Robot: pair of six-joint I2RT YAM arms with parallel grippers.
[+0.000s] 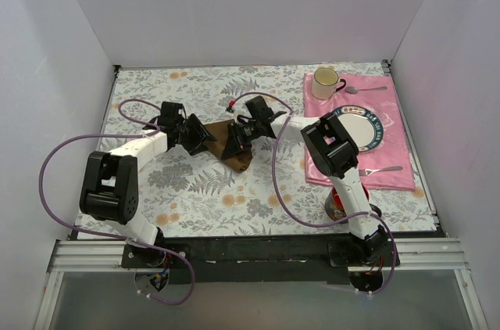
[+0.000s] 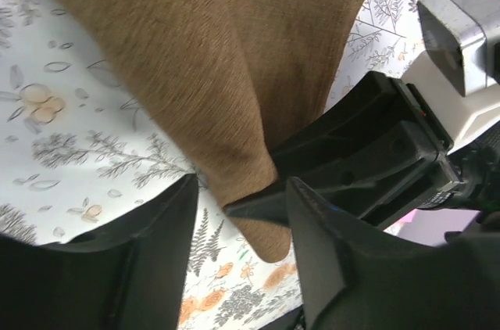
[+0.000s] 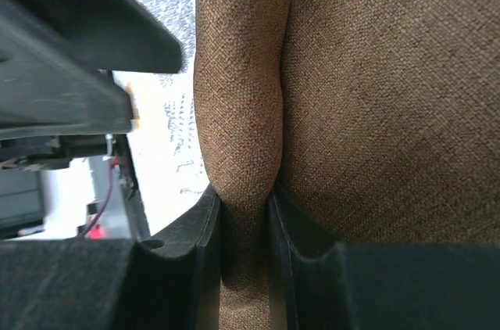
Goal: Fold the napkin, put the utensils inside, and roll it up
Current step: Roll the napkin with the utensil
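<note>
White panels close off three sides; between them the counter (image 1: 195,189) wears a leaf-and-flower print.

Item, the napkin (image 1: 223,138): brown cloth, bunched and partly doubled at the counter's centre, with both arms meeting over it. The wrist views show a raised ridge and a tapering corner, not a flat fold.

Item, right tool (image 3: 244,224): reaches in from 3 o'clock, clenched on a ridge of the napkin, and cloth fills the gap between its jaws.

Item, left tool (image 2: 242,189): reaches in from 9 o'clock, jaws apart. The napkin's corner and the tip of the right tool sit between them; nothing looks pinched.

Item, the utensils: you will not find the gold-and-dark spoon in any view, and you cannot tell whether an arm hides it.

Also present: a pink placemat (image 1: 398,150) at 3 o'clock, carrying a plate (image 1: 379,128). A cup (image 1: 326,81) stands at 1 o'clock with a silver spoon (image 1: 367,89) beside it. A silver fork (image 1: 381,169) lies at the mat's near edge.

Step in hand, as you may judge it: the rolling-up, not yet finished. The next move calls for the left tool to close on the free corner, clear of the right tool's finger. Both should then go on rolling the cloth up — the tools are crowded, so mind a clash.
</note>
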